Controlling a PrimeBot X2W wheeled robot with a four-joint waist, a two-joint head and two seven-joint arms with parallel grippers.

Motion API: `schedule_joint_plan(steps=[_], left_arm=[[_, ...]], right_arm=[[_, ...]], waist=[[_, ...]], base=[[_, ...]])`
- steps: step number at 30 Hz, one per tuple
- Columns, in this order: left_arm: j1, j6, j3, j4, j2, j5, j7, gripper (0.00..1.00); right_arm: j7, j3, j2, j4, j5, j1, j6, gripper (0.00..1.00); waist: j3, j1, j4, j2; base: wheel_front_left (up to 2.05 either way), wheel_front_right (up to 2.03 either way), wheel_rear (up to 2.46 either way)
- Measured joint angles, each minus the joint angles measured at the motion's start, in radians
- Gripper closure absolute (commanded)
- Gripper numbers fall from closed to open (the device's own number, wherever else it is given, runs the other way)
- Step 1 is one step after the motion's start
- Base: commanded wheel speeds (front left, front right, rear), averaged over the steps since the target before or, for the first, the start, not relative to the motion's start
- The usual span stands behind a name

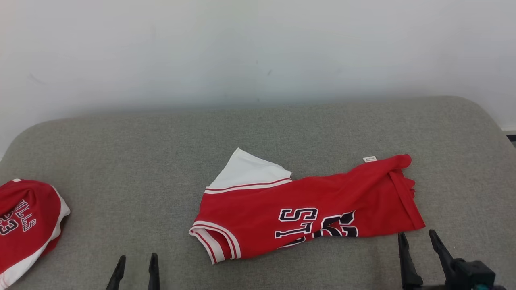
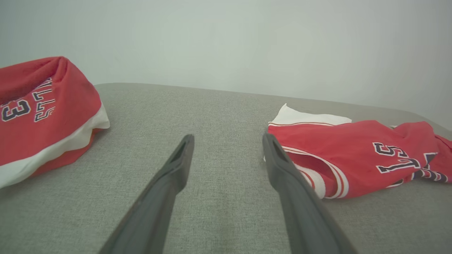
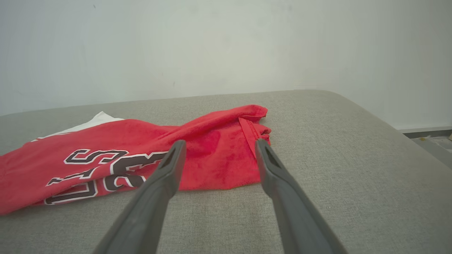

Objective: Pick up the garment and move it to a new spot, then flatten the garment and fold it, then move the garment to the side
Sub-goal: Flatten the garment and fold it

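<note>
The garment [image 1: 306, 213] is a red jersey with white sleeves and dark lettering, lying rumpled and partly folded on the grey cushion, right of centre. It also shows at the right of the left wrist view as the garment [image 2: 356, 155] and at the left of the right wrist view as the garment [image 3: 134, 158]. My left gripper [image 1: 137, 259] stands open at the lower left, apart from the jersey's sleeve end; left gripper [image 2: 227, 139]. My right gripper [image 1: 417, 237] is open just below the jersey's right hem, empty; right gripper [image 3: 219, 144].
A second red and white jersey [image 1: 24, 225] lies bunched at the cushion's far left edge, second jersey [image 2: 42, 113]. The grey cushion [image 1: 133, 169] ends at a pale wall [image 1: 258, 52] behind. At the right, the cushion drops off to the floor [image 3: 430, 141].
</note>
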Motion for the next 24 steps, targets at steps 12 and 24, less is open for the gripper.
schedule_joint_plan(steps=[12,24], left_arm=[[-0.393,0.0,-0.169,0.188,0.092,-0.096,0.141,0.0],[-0.8,0.0,-0.238,0.453,0.119,-0.241,0.446,0.0]], right_arm=[[0.472,0.122,-0.195,-0.03,0.162,-0.284,0.0,0.0],[0.841,0.174,-0.198,0.119,0.287,-0.679,0.0,0.0]], waist=[[0.079,0.0001,-0.025,0.0],[0.257,0.0003,-0.093,0.0002]], base=[[0.0,0.0,0.0],[0.0,0.0,0.0]])
